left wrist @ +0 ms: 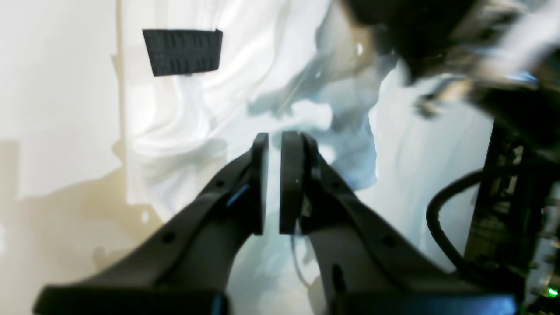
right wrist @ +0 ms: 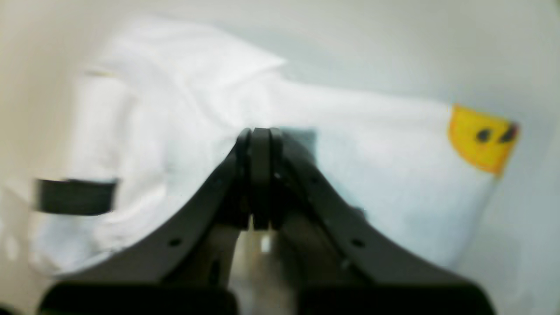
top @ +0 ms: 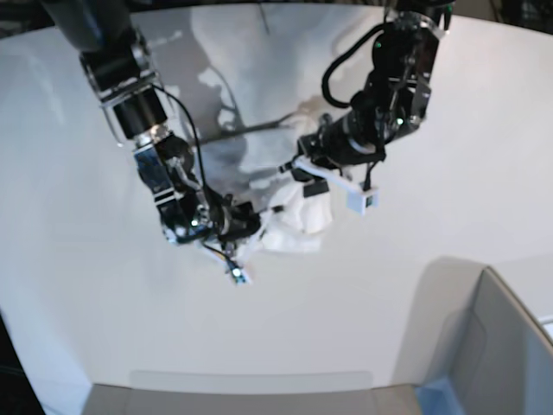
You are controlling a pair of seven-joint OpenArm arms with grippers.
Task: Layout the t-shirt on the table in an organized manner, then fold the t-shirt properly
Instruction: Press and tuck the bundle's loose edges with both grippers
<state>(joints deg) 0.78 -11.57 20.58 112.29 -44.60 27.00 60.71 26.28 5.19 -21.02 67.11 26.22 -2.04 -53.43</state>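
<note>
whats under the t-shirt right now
The white table lies under the t-shirt, which sits bunched between the left claw and right claw. The black tag shows on top. Whatever the folds cover, including most of the print, cannot be seen.

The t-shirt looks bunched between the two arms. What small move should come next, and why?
Probably draw the two arms slowly apart to spread the cloth. The t-shirt lies wrinkled and only partly spread on the table, with both arms close together over it. The right claw is shut. The left claw shows only a narrow gap, and whether either pinches cloth I cannot tell.
</note>
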